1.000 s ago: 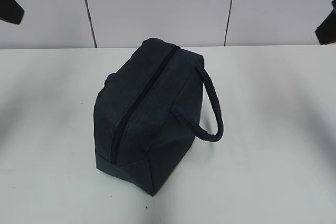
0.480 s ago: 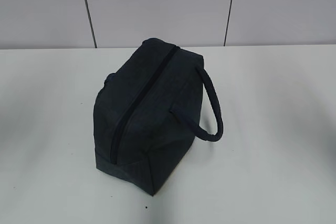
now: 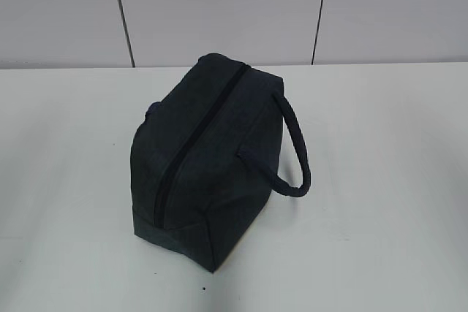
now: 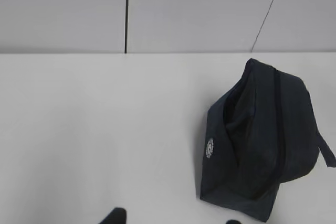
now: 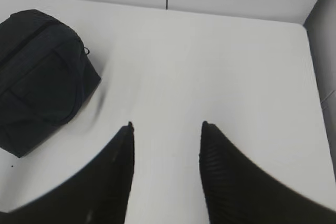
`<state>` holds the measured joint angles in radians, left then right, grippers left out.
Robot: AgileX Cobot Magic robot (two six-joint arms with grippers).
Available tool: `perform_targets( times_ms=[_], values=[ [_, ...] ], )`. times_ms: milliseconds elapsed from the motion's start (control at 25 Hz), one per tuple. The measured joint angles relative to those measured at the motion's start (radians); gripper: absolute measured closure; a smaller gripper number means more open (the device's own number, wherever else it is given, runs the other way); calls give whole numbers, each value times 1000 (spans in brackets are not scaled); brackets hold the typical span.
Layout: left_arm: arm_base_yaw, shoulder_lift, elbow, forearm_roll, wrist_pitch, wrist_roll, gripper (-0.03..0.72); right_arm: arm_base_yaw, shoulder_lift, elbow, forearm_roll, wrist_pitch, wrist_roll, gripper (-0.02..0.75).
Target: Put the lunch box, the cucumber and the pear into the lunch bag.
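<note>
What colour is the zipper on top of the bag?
Black, running along the dark navy lunch bag. The zipper shows best in the exterior view.

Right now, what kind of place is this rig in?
Probably a lab or test bench: a bare white table, plain grey panelled wall behind, and only a zipped navy lunch bag staged on it. No household clutter.

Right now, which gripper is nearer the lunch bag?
Probably left, by a slim margin. The lunch bag lies just ahead and to the right of the left gripper. It lies ahead and well to the left of the right gripper, with bare table between. Neither touches it.
</note>
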<state>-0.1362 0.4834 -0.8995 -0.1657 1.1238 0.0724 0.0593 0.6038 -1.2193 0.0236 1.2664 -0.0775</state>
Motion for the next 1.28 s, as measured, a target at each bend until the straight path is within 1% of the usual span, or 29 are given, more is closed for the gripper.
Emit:
perform_targets(
  times_ms=[200, 360, 640, 920, 1120, 1280],
  values=[
    [0, -208, 28, 46, 66, -33, 337, 0, -199, 102, -13, 5, 8, 405],
    [0, -339, 69, 79, 120, -38, 337, 0, -354, 232, -13, 7, 8, 405],
    [1, -488, 170, 139, 163, -38, 337, 0, -548, 425, -13, 9, -1, 405],
    [1, -505, 308, 150, 162, -38, 337, 0, -624, 563, -13, 13, -17, 405],
    [1, -505, 350, 150, 44, -38, 337, 0, -624, 647, -13, -3, -18, 405],
    [2, -505, 377, 150, -9, -38, 337, 0, -624, 688, -13, -60, -20, 405]
  ],
)
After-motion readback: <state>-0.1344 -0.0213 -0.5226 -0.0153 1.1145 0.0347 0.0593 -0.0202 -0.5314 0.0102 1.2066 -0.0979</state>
